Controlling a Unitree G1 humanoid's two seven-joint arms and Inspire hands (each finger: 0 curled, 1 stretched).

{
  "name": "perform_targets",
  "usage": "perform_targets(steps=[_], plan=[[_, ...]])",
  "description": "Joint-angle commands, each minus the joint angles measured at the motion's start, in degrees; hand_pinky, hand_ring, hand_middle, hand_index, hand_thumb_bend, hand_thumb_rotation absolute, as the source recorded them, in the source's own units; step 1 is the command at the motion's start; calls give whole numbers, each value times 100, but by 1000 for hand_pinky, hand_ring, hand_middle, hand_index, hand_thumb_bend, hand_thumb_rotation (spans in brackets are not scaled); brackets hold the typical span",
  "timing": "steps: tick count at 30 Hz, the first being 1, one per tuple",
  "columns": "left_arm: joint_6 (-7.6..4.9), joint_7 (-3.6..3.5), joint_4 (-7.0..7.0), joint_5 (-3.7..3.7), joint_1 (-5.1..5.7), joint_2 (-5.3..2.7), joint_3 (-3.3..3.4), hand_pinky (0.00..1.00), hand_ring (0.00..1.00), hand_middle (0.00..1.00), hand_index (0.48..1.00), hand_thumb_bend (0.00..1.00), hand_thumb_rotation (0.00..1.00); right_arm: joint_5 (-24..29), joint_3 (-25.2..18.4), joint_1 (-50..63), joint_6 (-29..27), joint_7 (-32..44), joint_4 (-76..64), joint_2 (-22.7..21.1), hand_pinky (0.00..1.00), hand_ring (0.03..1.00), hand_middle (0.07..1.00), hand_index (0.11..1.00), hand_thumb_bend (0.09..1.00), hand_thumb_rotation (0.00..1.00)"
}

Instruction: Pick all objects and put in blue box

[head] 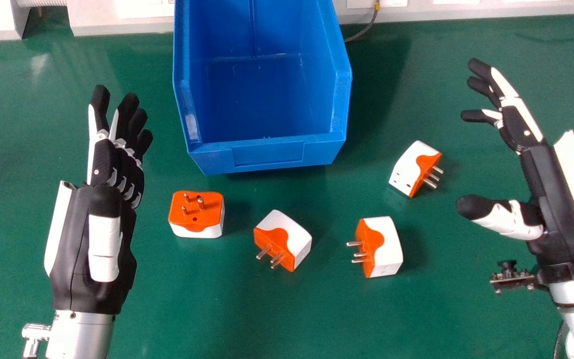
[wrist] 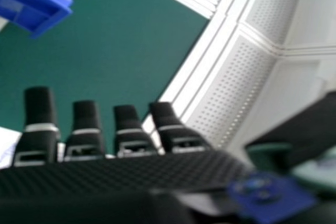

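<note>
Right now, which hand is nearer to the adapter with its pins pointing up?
Left. The left hand is just to the left of that adapter; the right hand is much farther away, to its right.

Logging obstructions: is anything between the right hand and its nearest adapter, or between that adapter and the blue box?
Nothing visible stands between the right hand and that adapter. Toward the blue box lies only green table; the box's side wall would likely need clearing.
</note>
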Motion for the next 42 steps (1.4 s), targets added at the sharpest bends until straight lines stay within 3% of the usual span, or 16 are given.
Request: perform_targets(steps=[1,8,16,22,28,34,42], plan=[[-141,18,-9,56,-32,-41,21,1000,1000,1000,1000,930,986,74,-27,-21,-11,-62,-150,-52,762,904,939,913,751,915],[-286,61,148,130,-57,-96,29,1000,1000,1000,1000,932,992,82,-16,42,64,-41,-215,-61,771,909,942,914,754,919],[-268,85,123,144,-38,-67,50,1000,1000,1000,1000,931,995,76,0,44,90,-47,-208,-53,776,912,943,914,757,921],[-264,59,177,124,-85,-63,52,1000,1000,1000,1000,931,996,54,26,-33,192,-74,-210,-25,778,914,946,915,756,910],[-254,45,145,111,-80,-54,62,1000,1000,1000,1000,934,997,-205,-25,-85,563,-356,-447,48,763,906,942,914,792,738],[-268,36,188,121,-114,-73,50,1000,1000,1000,1000,935,998,-400,70,-183,819,-577,-471,81,743,892,935,914,820,638],[-263,1,194,83,-144,-67,60,1000,1000,1000,1000,935,999,-536,313,-671,1048,-662,14,27,730,879,922,915,837,590]])
